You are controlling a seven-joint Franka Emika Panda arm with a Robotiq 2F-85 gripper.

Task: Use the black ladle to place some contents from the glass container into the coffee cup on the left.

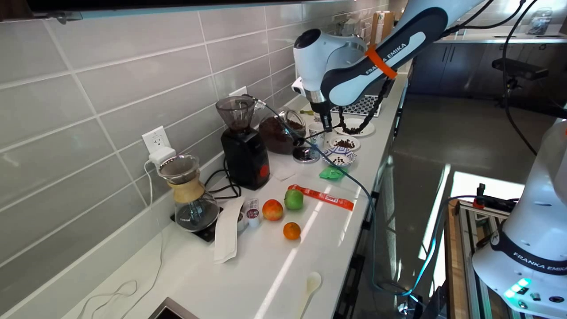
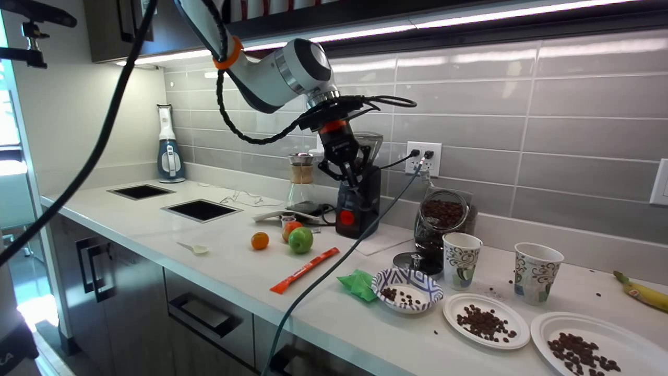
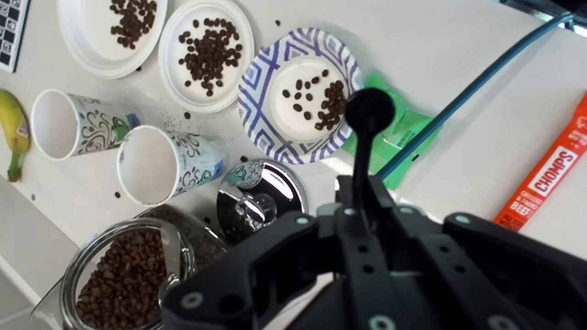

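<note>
White countertop point(image 3: 440, 55) lies beneath the black round-bowled ladle point(image 3: 369, 112) pinched in the black two-finger gripper point(image 3: 361, 195), apart from the tilted clear-glass bean jar point(image 3: 68, 293): for the scoop presumably due, align the ladle with the jar's open mouth, enter shallowly, and withdraw level.

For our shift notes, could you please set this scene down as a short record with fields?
Claw: shut on the black ladle
Ladle load: too dark to tell
Glass container: coffee beans inside
Paper cups: two, patterned, upright
White plates: two, beans on each
Patterned bowl: beans inside
Fruit: banana, orange, green apple, reddish fruit
</note>
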